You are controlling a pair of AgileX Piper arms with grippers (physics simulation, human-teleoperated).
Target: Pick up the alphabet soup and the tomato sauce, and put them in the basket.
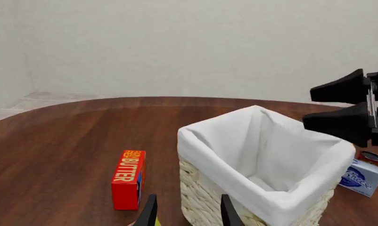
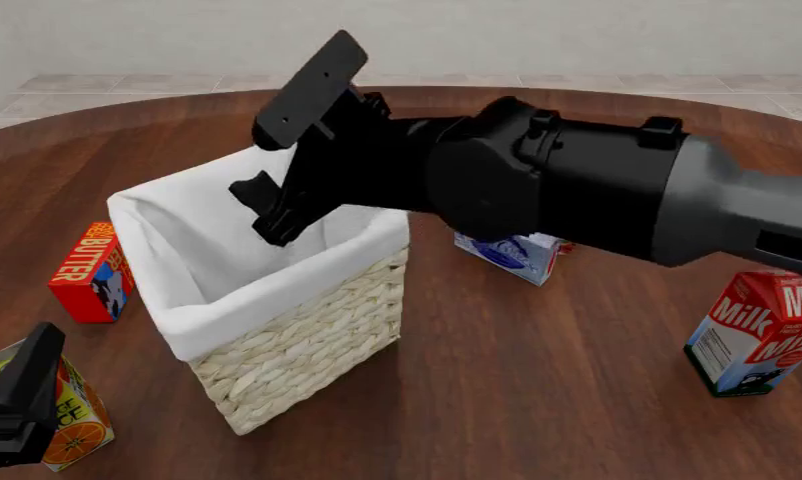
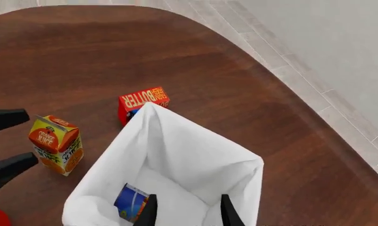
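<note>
A dark round wooden table (image 2: 535, 380) fills the front view. At centre left stands the basket (image 2: 308, 330), cream wicker with a white cloth liner, the largest thing on it. The right arm reaches in from the right of the frame and hangs its right end effector (image 2: 261, 205) over the basket's open top, fingers spread and empty, a pose that fits a can just let go inside. In the right wrist view, the alphabet soup (image 3: 131, 202) lies on the liner at the bottom of the basket, its blue and orange label showing left of the fingers. The left end effector (image 2: 14, 400) sits at the lower left, spread and empty beside an orange juice carton (image 2: 74, 420). The tomato sauce (image 1: 370, 156) peeks out as a red sliver behind a pale blue-and-white box (image 1: 360, 176), probably next to be fetched.
</note>
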